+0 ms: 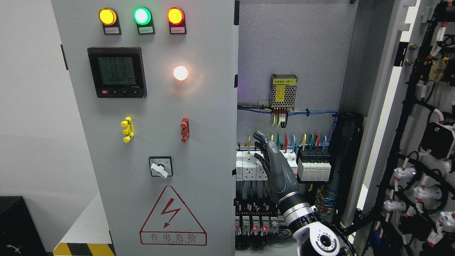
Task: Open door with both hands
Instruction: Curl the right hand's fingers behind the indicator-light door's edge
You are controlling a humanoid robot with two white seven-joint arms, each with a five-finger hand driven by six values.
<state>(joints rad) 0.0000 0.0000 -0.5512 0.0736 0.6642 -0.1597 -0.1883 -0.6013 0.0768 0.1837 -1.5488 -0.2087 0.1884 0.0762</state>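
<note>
Grey steel cabinet, two doors. My right hand [272,161] comes in from the lower right and is raised inside the open bay, fingers [262,141] extended and together, palm flat, grasping nothing. I can't tell if it touches anything behind it.

Right door [419,142] is to the right of the hand, swung wide open, its inner face showing black wiring looms and white connectors. Left door [149,124] is to the left of the hand, closed, its free edge just beside my fingertips.

On the left door, up and left of the hand: three lit indicator lamps [141,16] in amber, green and orange-red, a digital meter [117,72], one white lit lamp [180,73], a yellow handle [127,129], a red handle [185,129], a rotary switch [160,167], and a red high-voltage warning triangle [173,217] lower down.

Behind the hand: rows of breakers [314,163] with coloured wires. Above it: a mesh-cased power supply [283,91]. Left hand out of shot.
</note>
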